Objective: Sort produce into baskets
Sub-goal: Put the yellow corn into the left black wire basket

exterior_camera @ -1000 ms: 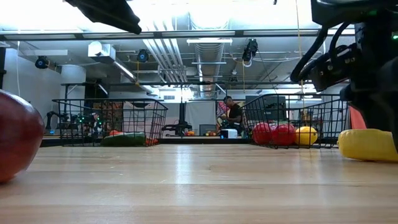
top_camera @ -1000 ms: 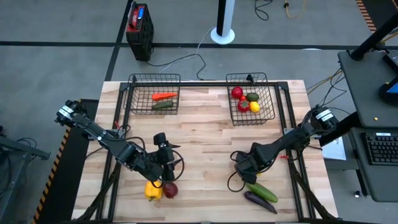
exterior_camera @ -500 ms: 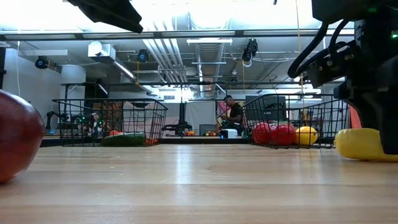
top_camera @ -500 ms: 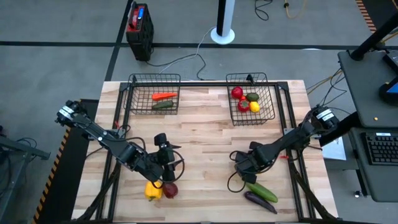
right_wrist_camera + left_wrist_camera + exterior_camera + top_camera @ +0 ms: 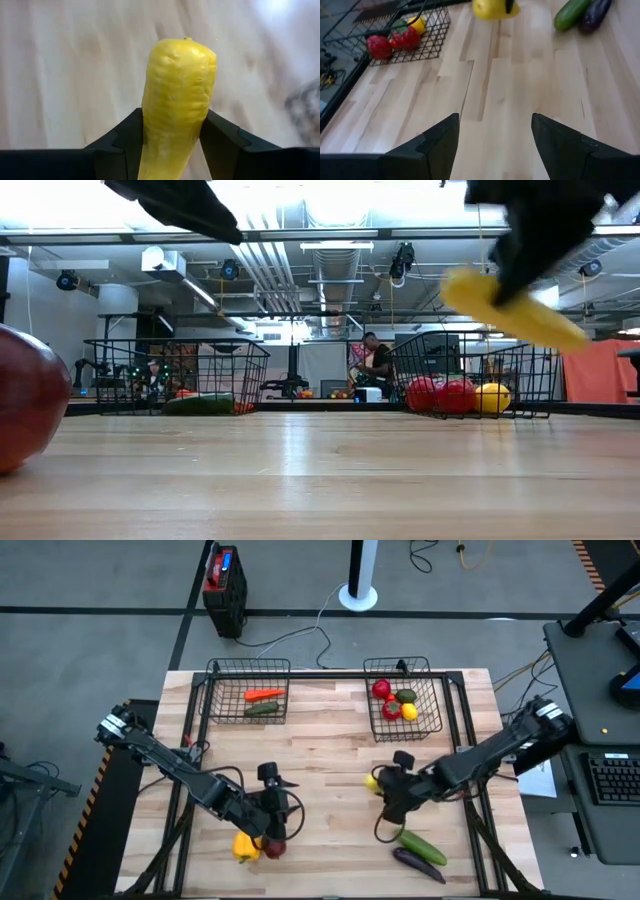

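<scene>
The right gripper [image 5: 385, 783] pinches a long yellow veggie [image 5: 177, 95] and holds it up off the table [image 5: 330, 755], near the right basket [image 5: 404, 700]. The left gripper [image 5: 272, 825] hangs spread apart over a red fruit [image 5: 272, 849] by a yellow pepper [image 5: 245, 846]

Long yellow produce piece [image 5: 177, 95] held tilted above table, between jaws.

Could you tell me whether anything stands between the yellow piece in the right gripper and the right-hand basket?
Nothing visible does. The right gripper holds the yellow produce piece above the table, and only bare wood lies between it and the right basket, which already holds red, green and yellow pieces.
</scene>
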### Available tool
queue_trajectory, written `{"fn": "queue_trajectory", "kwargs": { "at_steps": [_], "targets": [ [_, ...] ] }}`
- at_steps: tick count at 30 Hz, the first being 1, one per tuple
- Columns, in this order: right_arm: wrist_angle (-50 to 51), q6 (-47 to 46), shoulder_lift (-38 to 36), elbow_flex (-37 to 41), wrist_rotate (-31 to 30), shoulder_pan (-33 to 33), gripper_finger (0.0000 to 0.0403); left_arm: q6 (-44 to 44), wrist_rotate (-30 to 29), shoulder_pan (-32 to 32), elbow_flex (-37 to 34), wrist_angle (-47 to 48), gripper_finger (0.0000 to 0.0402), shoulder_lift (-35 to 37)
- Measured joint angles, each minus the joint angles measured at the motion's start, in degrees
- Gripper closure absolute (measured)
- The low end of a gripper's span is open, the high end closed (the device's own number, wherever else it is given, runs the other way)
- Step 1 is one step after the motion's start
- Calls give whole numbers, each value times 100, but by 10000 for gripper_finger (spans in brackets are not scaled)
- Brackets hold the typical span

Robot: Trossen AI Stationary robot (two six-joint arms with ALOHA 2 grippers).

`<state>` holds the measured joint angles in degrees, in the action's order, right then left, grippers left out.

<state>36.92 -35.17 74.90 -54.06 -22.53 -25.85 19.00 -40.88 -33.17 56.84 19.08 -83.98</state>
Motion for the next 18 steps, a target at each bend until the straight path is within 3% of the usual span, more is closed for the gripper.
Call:
{"fn": "queue_trajectory", "kwargs": {
  "at_steps": [6, 13, 18],
  "targets": [
    [-1188, 1177, -461, -4, -600, 0, 241, -637, -13, 0, -2, -558, 171, -18],
    [-2787, 2608, -338, 62, -875, 3, 241, -1593, -11, 0, -146, -1796, 171, -2],
    [-3562, 3212, -102, 74, -908, 52, 241, -2258, 232, 1, -752, -3861, 171, 75]
  ]
}}
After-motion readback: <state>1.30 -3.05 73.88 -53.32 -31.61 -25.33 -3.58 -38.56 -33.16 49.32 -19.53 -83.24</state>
